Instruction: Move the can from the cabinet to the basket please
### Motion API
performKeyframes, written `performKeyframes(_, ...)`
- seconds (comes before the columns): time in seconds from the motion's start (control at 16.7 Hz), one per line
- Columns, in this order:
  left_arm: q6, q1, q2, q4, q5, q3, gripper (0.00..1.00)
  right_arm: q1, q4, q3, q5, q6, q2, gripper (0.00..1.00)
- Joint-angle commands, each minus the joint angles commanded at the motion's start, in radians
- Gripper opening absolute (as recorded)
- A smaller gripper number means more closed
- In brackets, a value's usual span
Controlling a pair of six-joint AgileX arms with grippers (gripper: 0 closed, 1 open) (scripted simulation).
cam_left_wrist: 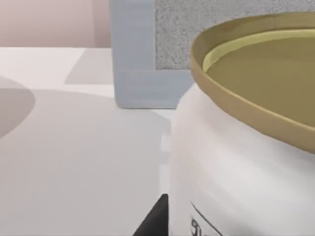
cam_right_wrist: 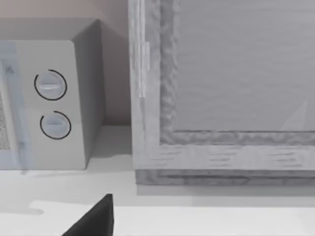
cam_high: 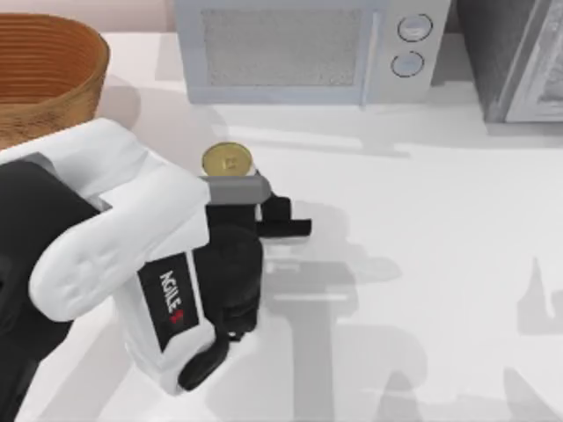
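The can (cam_high: 227,162) stands upright on the white table in front of the microwave, its gold top with pull tab facing up. My left gripper (cam_high: 239,190) sits right against its near side. In the left wrist view the can (cam_left_wrist: 236,147) looms very close, white-walled with a gold rim. The basket (cam_high: 44,70), brown wicker, stands at the table's back left corner, apart from the can. The cabinet (cam_high: 519,61) stands at the back right, and its pale framed door (cam_right_wrist: 221,73) faces my right gripper (cam_right_wrist: 93,221), which is parked in front of it.
A light grey microwave (cam_high: 299,48) with two knobs stands at the back centre between basket and cabinet, and in the right wrist view the microwave (cam_right_wrist: 54,103) sits beside the cabinet. My bulky left arm (cam_high: 106,246) covers the table's left front. Open tabletop lies to the right.
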Motion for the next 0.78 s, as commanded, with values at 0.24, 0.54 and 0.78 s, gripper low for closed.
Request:
performKeyframes(0.24, 0.027, 0.061, -0.006, -0.044, 0.061, 0.035, 0.00, 0.000, 0.000, 0.000, 0.000, 0.000, 0.000, 1.00)
performKeyframes(0.54, 0.137, 0.322, -0.034, -0.250, 0.368, 0.174, 0.00, 0.000, 0.000, 0.000, 0.000, 0.000, 0.000, 1.00)
performKeyframes(0.78, 0.245, 0.591, -0.084, -0.505, 0.765, 0.323, 0.00, 0.000, 0.000, 0.000, 0.000, 0.000, 0.000, 1.00)
